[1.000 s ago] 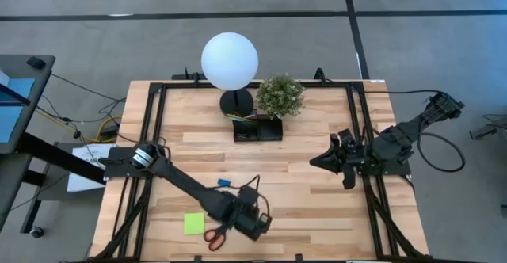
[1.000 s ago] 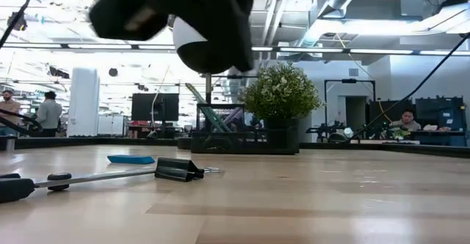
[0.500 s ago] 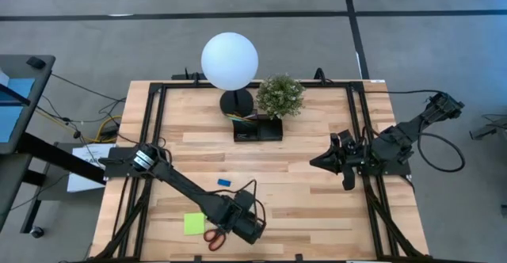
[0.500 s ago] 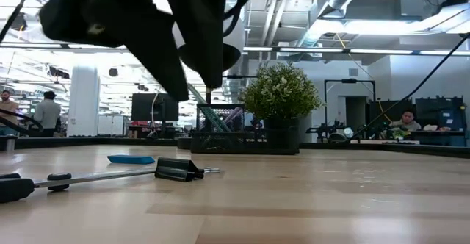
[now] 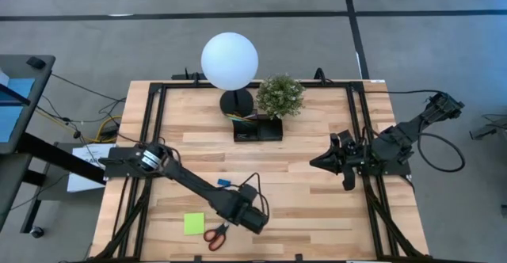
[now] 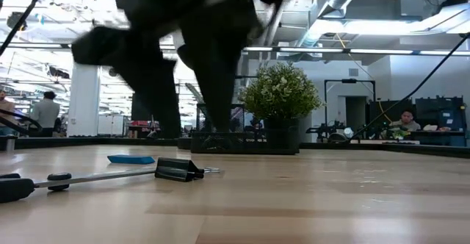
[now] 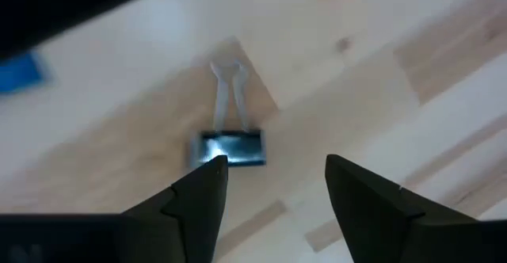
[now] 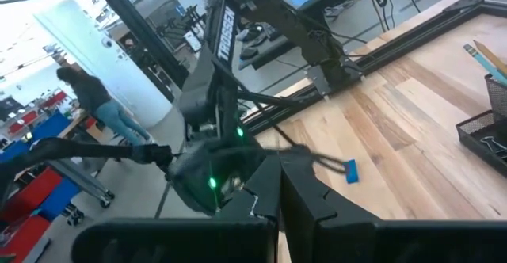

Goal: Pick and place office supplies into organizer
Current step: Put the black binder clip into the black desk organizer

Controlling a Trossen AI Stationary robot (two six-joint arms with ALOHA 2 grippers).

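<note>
A black binder clip lies flat on the table with its wire handles pointing away from my left gripper. That gripper hangs open just above it, fingers pointing down, and the clip sits under the gap, close to one fingertip. In the low view the clip shows in front of the left gripper. My right gripper waits shut above the table's right side. The organizer, a black mesh tray, stands at the far middle.
Red-handled scissors and a lime-green sticky pad lie by the near edge, left of my left gripper. A blue eraser lies farther in. A globe lamp and a potted plant stand behind the organizer.
My left gripper has come down toward the binder clip, tipped to point more steeply down, and opened from shut to about halfway. The clip, scissors and eraser have stayed where they were.
</note>
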